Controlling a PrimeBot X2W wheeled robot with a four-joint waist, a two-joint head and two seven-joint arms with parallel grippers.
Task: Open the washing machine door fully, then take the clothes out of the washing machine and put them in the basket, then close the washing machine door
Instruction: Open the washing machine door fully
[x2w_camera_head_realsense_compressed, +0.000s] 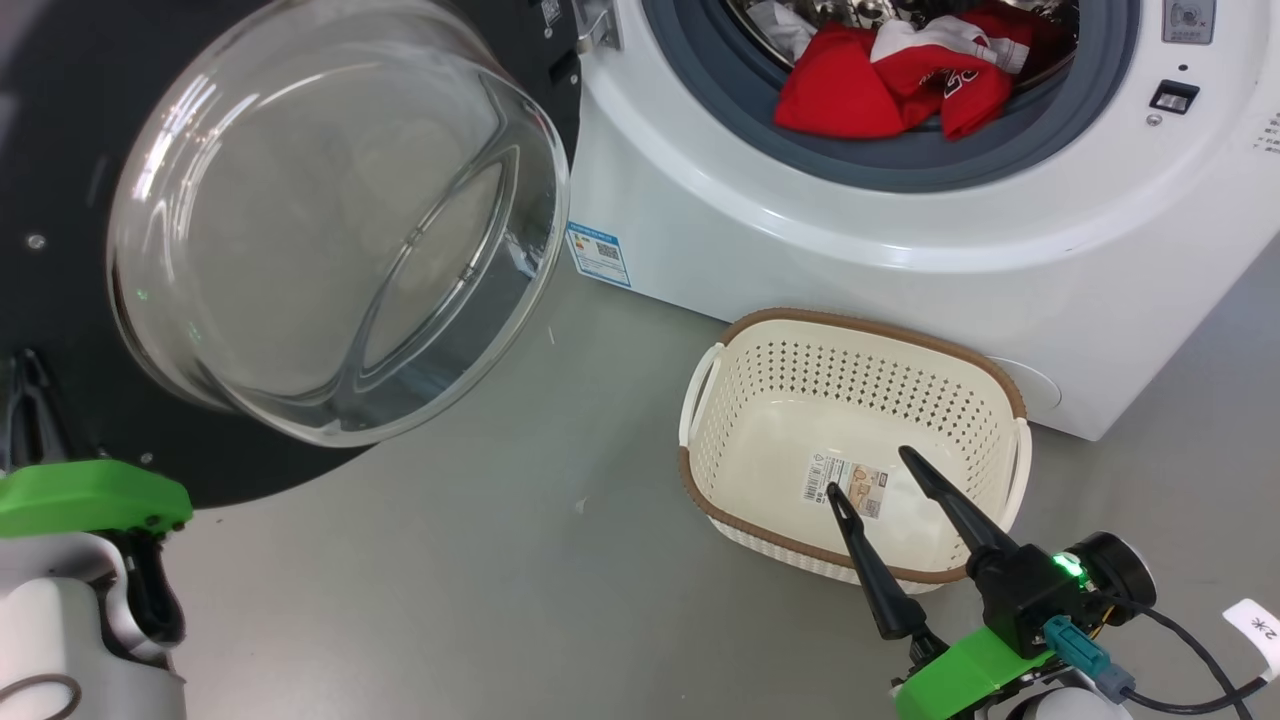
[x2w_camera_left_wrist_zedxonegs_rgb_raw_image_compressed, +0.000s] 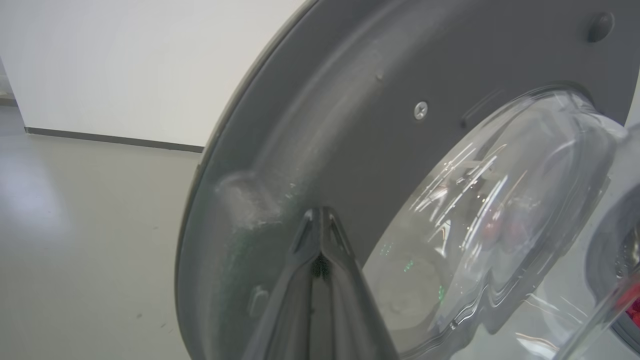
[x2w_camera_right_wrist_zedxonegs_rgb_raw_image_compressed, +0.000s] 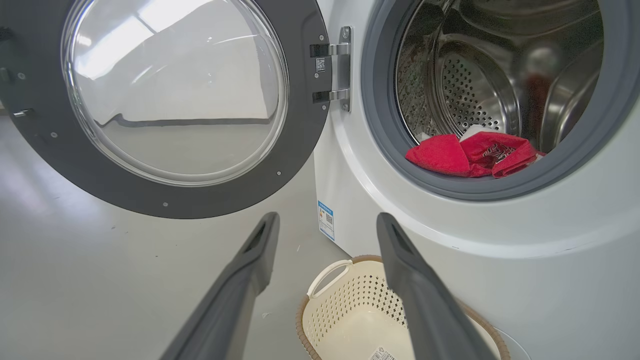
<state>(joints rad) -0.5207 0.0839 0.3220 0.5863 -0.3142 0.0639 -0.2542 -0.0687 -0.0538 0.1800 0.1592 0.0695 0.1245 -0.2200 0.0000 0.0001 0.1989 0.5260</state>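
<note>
The washing machine door (x2w_camera_head_realsense_compressed: 60, 200) is seen swung wide open to the left of the washing machine (x2w_camera_head_realsense_compressed: 800, 250). Its inner face is turned toward the robot, and its clear glass bowl (x2w_camera_head_realsense_compressed: 330, 220) bulges out from the dark rim. The door is carried on a metal hinge (x2w_camera_right_wrist_zedxonegs_rgb_raw_image_compressed: 339, 70) at the left edge of the machine's front.

The left hand (x2w_camera_left_wrist_zedxonegs_rgb_raw_image_compressed: 322, 222) is clenched, its two dark fingers pressed together with nothing between them. Its tips are held close to the grey inner face of the door, low on the rim and left of the glass; whether contact is made cannot be told.

The clothes (x2w_camera_head_realsense_compressed: 900, 80) are found inside the machine, heaped red and white at the near lip of the steel drum (x2w_camera_right_wrist_zedxonegs_rgb_raw_image_compressed: 475, 85) and partly resting on the grey gasket (x2w_camera_head_realsense_compressed: 900, 170).

The basket (x2w_camera_head_realsense_compressed: 850, 322) is set on the grey floor (x2w_camera_head_realsense_compressed: 500, 500), just in front of the machine, and a paper label (x2w_camera_head_realsense_compressed: 845, 480) is seen on its bottom. The right hand (x2w_camera_head_realsense_compressed: 867, 470) is released, its fingers spread wide with nothing grasped. It is held over the near side of the basket, with the tips pointing toward the machine. A small blue label (x2w_camera_head_realsense_compressed: 598, 252) is stuck at the machine's lower left corner.
</note>
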